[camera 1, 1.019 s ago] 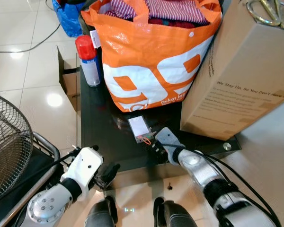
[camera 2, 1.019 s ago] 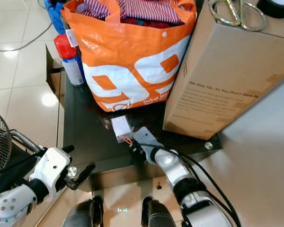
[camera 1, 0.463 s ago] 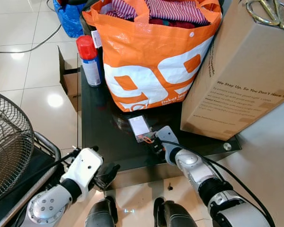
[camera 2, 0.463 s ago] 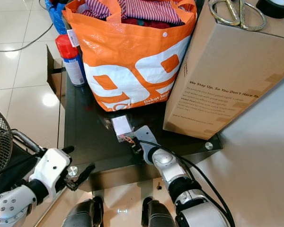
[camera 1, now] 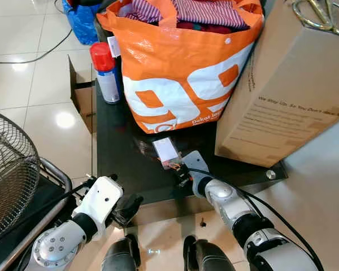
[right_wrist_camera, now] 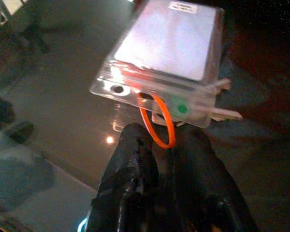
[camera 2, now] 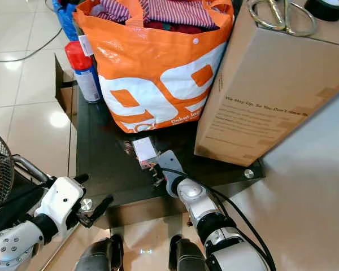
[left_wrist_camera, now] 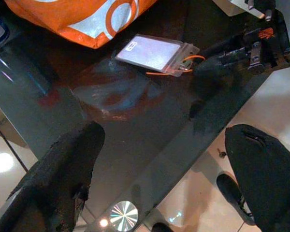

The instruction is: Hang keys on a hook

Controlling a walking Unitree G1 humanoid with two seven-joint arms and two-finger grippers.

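Clear card holder (right_wrist_camera: 171,46) flat on dark glass table (camera 1: 121,158), just before orange bag (camera 1: 181,68); right gripper (right_wrist_camera: 165,145) nearly shut at its orange loop (right_wrist_camera: 157,123); keys hard to make out; left gripper (left_wrist_camera: 159,179) spread wide, off table edge.

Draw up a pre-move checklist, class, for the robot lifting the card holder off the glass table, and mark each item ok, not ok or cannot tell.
1. Right gripper at the orange loop: ok, fingertips nearly meet at it.
2. Loop actually pinched: cannot tell; it lies between the tips.
3. Card holder flat on the glass table: ok.
4. Room to lift: ok, though the orange bag and cardboard box stand close.
5. Left gripper out of the way: ok, open at the table's near edge.
6. Hook located: cannot tell.
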